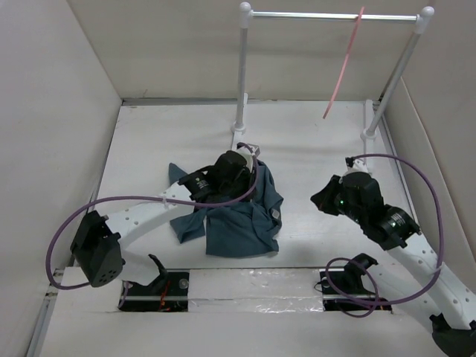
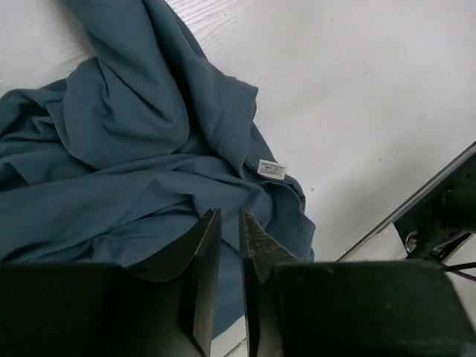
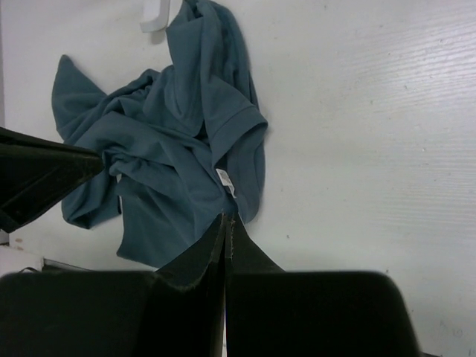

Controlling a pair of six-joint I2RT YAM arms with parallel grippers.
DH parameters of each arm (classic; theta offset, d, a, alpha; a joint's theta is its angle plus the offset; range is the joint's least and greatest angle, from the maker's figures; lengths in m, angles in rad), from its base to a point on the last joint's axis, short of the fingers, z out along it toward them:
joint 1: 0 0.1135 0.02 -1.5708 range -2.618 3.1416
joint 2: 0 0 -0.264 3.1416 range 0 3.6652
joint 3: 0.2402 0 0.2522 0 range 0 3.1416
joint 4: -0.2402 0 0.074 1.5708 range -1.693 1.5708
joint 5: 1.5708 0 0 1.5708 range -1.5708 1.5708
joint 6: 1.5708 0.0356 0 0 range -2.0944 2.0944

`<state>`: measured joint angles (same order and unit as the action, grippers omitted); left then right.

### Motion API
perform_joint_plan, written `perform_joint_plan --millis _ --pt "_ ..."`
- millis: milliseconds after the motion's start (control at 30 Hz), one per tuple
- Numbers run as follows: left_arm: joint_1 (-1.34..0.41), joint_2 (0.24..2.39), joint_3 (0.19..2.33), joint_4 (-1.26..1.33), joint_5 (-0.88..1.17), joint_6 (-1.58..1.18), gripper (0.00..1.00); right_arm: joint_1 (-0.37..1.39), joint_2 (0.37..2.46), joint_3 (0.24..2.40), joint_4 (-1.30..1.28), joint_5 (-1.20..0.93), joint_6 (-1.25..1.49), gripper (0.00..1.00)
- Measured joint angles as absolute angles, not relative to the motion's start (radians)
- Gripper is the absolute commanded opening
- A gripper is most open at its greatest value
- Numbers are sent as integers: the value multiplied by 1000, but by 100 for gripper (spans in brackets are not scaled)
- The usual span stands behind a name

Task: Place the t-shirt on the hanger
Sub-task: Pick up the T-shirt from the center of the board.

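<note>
The t-shirt (image 1: 238, 223) lies in a crumpled heap on the table (image 1: 312, 149). The hanger (image 1: 344, 63) hangs far back on the rack rail (image 1: 327, 15). The left gripper (image 2: 229, 238) hovers above the cloth, fingers nearly together, holding nothing. The right gripper (image 3: 225, 230) is closed and empty, beside the shirt. This looks like the start: next, grab the shirt.

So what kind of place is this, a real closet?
Probably not: it looks like a robot test booth. Plain white walls box in a white table, two robot arms work there, and a small rack holds one pink hanger beyond a crumpled t-shirt.
</note>
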<state>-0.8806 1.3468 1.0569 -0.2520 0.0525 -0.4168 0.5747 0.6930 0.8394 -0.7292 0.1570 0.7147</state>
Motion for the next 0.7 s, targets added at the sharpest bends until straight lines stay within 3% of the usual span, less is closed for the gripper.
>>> perform_joint_plan --millis 133,400,567,700 --pt "-902 1376 1044 -251 50 -400 29 562 717 783 -687 123 731 0" --pt "-1034 1550 1045 -232 4 -350 29 549 727 731 -653 101 765 1" --pt "-1034 1682 1095 -229 -62 -303 31 549 693 726 -636 91 778 20" --pt "-1034 1754 1153 -221 -98 -261 32 549 671 723 -635 86 780 24"
